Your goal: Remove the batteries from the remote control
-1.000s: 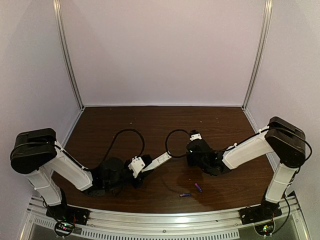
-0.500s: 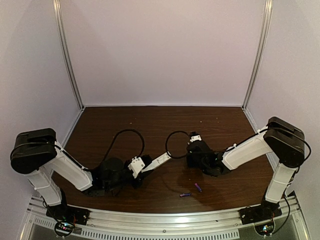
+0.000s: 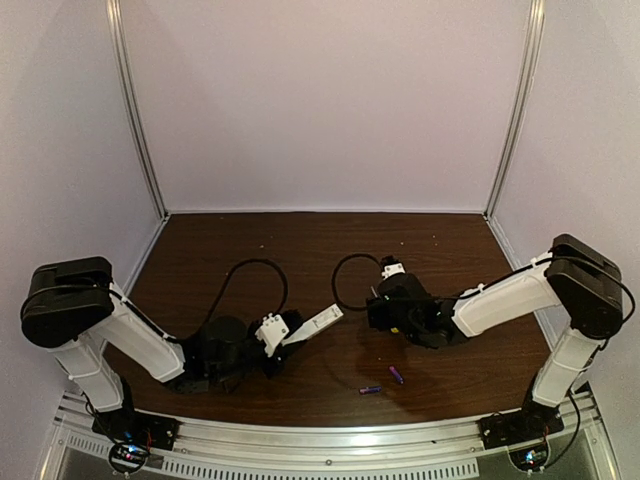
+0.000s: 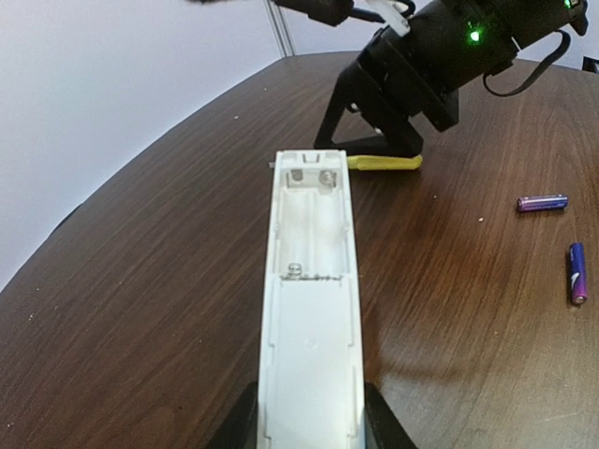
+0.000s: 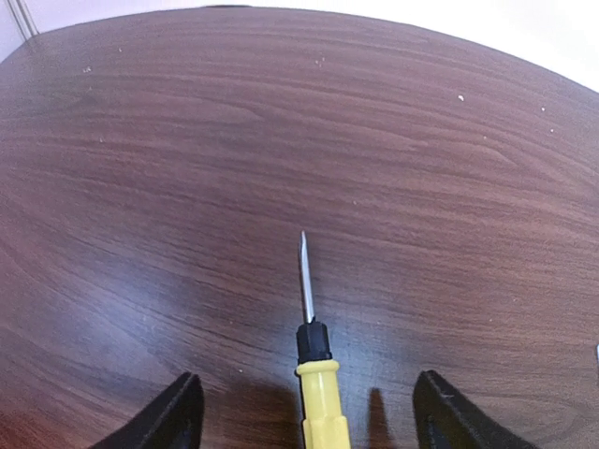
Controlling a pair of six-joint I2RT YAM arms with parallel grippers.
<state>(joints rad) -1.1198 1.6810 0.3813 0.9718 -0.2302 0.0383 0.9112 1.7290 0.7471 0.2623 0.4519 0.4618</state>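
Left end effector (image 4: 309,428) is clenched on the remote control (image 4: 311,281); the dark fingers (image 4: 239,426) are seen pressed against both long edges of its near end. The remote control is held pointing straight ahead of that end effector, with the open side up. The battery compartment (image 4: 309,229) is uncovered in the far half, and its metal contacts are exposed at the far wall. A shadow is cast on the bench (image 5: 140,140) to the right of the remote control, so it appears to be carried clear of the wood, though contact at the far tip cannot be judged. The batteries (image 4: 543,202) are noted lying loose on the bench, ahead and well to the right of the left end effector. One lies crosswise farther out and the other lengthwise nearer in; they are apart from each other and from the remote control. Right end effector (image 5: 309,379) is released, its fingers spread wide at either side of the wrist view. A screwdriver (image 5: 314,374) is seen lying on the bench midway between those fingers and touched by neither. Its yellow handle is nearest the wrist, followed by a black collar and a bare metal shaft pointing straight ahead. From the left wrist view, the yellow handle is seen just beyond the far tip of the remote control, under the black body of the right end effector, where a green light is lit.
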